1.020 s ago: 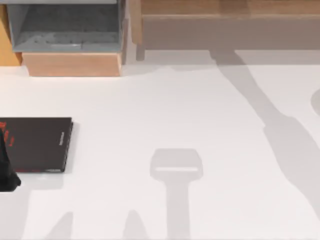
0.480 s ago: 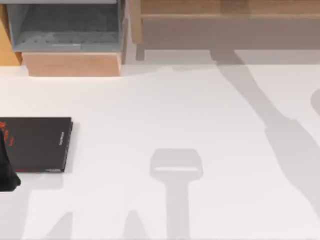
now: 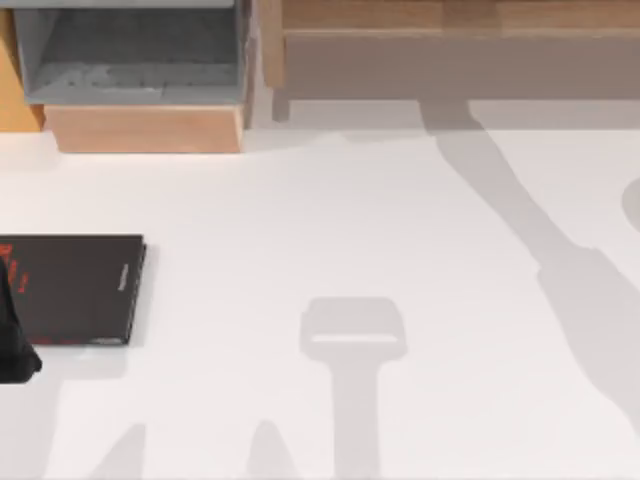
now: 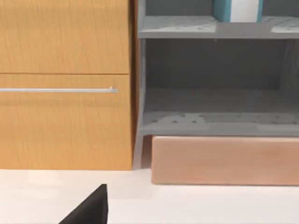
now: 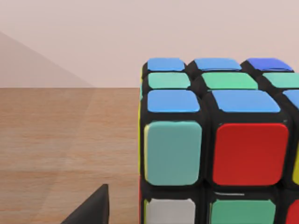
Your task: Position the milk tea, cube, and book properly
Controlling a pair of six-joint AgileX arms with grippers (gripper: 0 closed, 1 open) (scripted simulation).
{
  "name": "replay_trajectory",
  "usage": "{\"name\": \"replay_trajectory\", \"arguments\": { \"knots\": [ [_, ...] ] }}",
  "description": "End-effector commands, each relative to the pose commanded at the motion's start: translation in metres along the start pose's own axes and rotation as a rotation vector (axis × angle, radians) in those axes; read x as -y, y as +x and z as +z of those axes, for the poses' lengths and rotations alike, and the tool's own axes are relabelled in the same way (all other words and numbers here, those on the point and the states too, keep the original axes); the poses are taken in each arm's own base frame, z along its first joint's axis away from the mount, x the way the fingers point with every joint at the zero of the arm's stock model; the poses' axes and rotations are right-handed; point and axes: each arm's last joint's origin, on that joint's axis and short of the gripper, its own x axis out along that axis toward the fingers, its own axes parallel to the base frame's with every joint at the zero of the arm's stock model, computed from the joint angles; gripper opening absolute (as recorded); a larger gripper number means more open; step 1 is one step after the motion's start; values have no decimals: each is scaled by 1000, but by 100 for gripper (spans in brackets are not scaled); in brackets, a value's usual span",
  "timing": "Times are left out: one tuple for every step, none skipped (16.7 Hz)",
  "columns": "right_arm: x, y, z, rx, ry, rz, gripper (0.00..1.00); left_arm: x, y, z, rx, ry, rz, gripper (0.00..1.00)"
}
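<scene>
The cube (image 5: 215, 149) looms close in the right wrist view, with blue, teal, red and white stickers in a black frame. It rests on a wooden surface (image 5: 60, 149), and a dark part of my right gripper (image 5: 91, 210) shows just beside it. The book (image 4: 243, 9), teal-covered with white page edges, stands on the upper board of a grey shelf (image 4: 215, 123). My left gripper (image 4: 88, 212) points at that shelf from low over the table, and its arm (image 3: 15, 340) sits at the far left edge. The milk tea is out of view.
A thin black book with red marks (image 3: 75, 290) lies flat at the table's left. The grey shelf (image 3: 135, 60) on a pale wooden base stands at the back left beside an orange wooden cabinet with a drawer handle (image 4: 58, 90). A long wooden ledge (image 3: 460, 50) runs along the back.
The long arm shadow on the right of the table has slid slightly right and forward. The left arm and the black book have not moved.
</scene>
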Motion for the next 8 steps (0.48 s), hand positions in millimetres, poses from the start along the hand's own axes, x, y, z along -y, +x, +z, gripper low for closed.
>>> {"name": "replay_trajectory", "arguments": {
  "knots": [
    [0,0,0,0,0,0,100,0,0,0,0,0,0,100],
    [2,2,-1,-2,-1,-4,100,0,0,0,0,0,0,100],
    [2,2,-1,-2,-1,-4,100,0,0,0,0,0,0,100],
    [3,1,-1,-6,-3,-3,100,0,0,0,0,0,0,100],
    [6,-2,-1,-10,-7,0,100,0,0,0,0,0,0,100],
    [11,-7,0,-15,-10,2,100,0,0,0,0,0,0,100],
    [18,-15,2,-18,-12,4,100,0,0,0,0,0,0,100],
    [27,-25,4,-20,-14,6,100,0,0,0,0,0,0,100]
  ]
}}
